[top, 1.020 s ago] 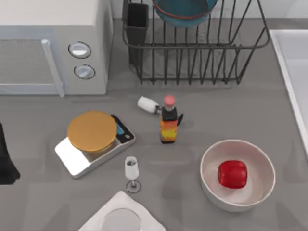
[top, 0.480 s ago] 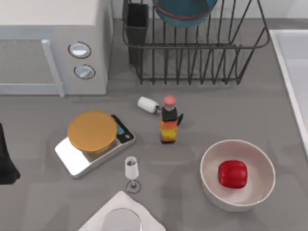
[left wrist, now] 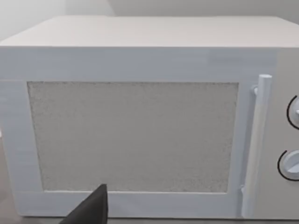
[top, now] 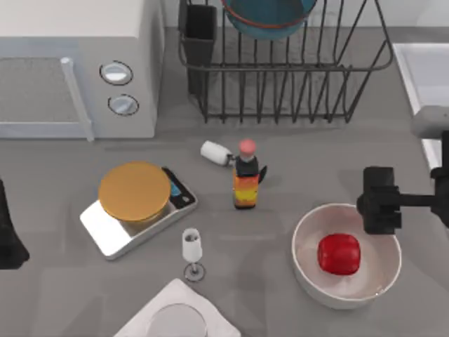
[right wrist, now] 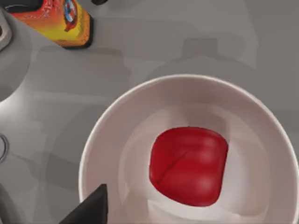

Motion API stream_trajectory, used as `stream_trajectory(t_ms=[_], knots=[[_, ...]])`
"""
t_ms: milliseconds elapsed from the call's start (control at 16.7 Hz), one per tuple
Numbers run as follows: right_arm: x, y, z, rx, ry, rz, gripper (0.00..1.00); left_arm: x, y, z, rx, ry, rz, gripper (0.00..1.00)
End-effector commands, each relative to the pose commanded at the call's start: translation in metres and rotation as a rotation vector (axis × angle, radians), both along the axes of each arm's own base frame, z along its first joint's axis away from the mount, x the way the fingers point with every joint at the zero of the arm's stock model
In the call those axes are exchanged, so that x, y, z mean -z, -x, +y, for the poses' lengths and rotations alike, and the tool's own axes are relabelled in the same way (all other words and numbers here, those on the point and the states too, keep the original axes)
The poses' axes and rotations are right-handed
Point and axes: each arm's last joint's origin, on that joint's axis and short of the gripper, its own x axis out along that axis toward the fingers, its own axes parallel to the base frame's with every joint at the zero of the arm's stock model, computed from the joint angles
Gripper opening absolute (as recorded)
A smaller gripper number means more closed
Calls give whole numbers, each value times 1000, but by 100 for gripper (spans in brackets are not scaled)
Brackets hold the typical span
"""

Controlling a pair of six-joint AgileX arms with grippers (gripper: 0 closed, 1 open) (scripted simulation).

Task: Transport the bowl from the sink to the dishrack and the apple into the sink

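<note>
Two bowls (top: pixel 346 256) (top: pixel 270 15), one apple (top: pixel 339 253) (perhaps one glass (top: pixel 192 246)).

The right arm (top: pixel 435 161) is made of two colours. Its round top part is light grey and smooth, like a fat tube. Lower down it turns black. A thin black bar sticks out from it, and on the end of the bar sits a black, boxy block, the right claw (top: pixel 381 200). The left arm (top: pixel 8 235) is a plain black shape with a pointed corner. Each wrist view has a dark, pointy black tip (right wrist: pixel 91 207) (left wrist: pixel 91 207).
</note>
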Motion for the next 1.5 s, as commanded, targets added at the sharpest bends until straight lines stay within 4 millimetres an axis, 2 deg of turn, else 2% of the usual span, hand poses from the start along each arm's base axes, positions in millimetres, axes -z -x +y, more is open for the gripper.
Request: stream_trajectory(t_ms=[240,480,660,1020,1260,1500], knots=[[19,-39,47,12,143,313,100,0,0,0,0,0,0,100],[35,-67,73,43,245,476,100,0,0,0,0,0,0,100],[40,-78,80,57,279,521,100,0,0,0,0,0,0,100],[42,-79,79,59,280,524,100,0,0,0,0,0,0,100],[77,-81,81,60,296,545,100,0,0,0,0,0,0,100],[110,-86,85,56,259,494,100,0,0,0,0,0,0,100]])
